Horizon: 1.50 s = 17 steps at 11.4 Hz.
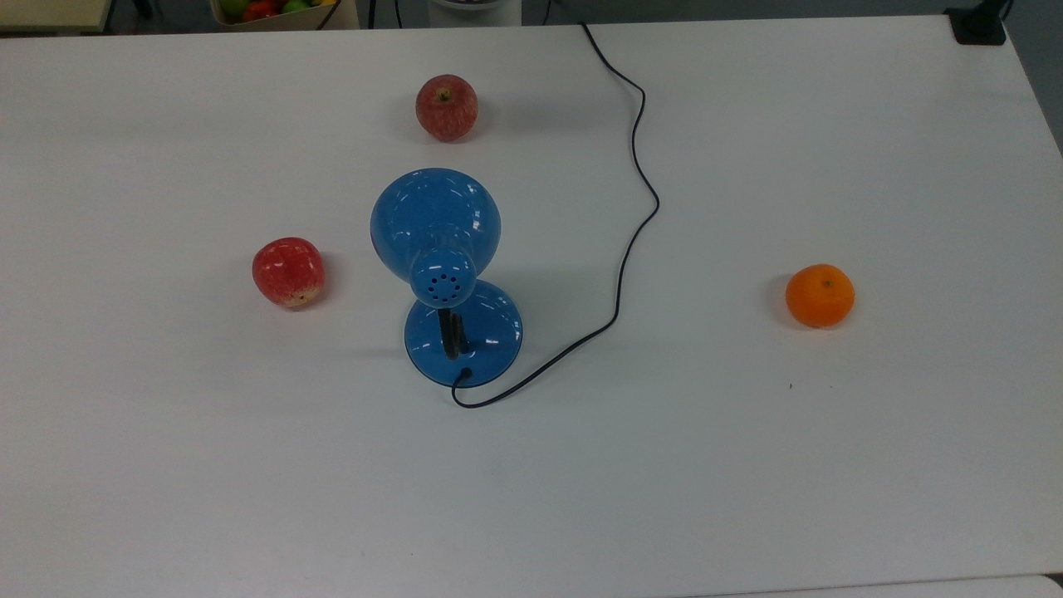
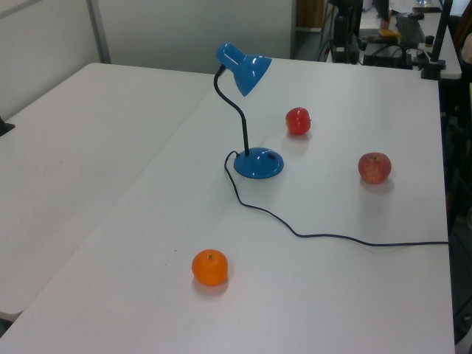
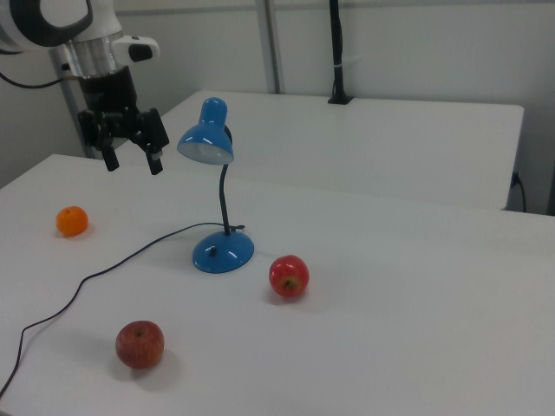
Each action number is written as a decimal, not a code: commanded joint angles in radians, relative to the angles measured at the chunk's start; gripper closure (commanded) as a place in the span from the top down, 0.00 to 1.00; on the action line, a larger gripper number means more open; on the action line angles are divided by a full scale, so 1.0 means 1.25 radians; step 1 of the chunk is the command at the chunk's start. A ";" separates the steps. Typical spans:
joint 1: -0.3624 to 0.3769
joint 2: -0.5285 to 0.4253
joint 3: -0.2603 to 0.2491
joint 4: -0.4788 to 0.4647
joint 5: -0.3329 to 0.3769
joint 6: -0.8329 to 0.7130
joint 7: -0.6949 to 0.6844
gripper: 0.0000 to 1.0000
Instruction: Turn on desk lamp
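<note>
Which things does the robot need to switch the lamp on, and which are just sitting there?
Needed:
lamp
its cord
the robot's hand, open, up in the air

Just sitting there:
bright red apple
darker apple
orange

Glossy blue desk lamp (image 1: 436, 218), black cord (image 1: 635, 208), two red apples (image 1: 288, 272), orange fruit (image 1: 820, 296), white table (image 1: 747, 457)

The arm comes in from the upper left of the right view, its white wrist leading down into a black hand. The gripper (image 3: 133, 163) hangs in the air, pointing straight down, with its two black fingers (image 3: 111, 156) spread apart and nothing between them.
</note>
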 commanded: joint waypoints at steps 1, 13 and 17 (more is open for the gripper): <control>0.001 -0.013 -0.013 -0.016 0.011 0.014 0.021 1.00; 0.001 -0.011 -0.013 -0.018 0.011 0.017 0.003 0.48; 0.001 -0.008 -0.013 -0.018 0.011 0.020 0.003 0.00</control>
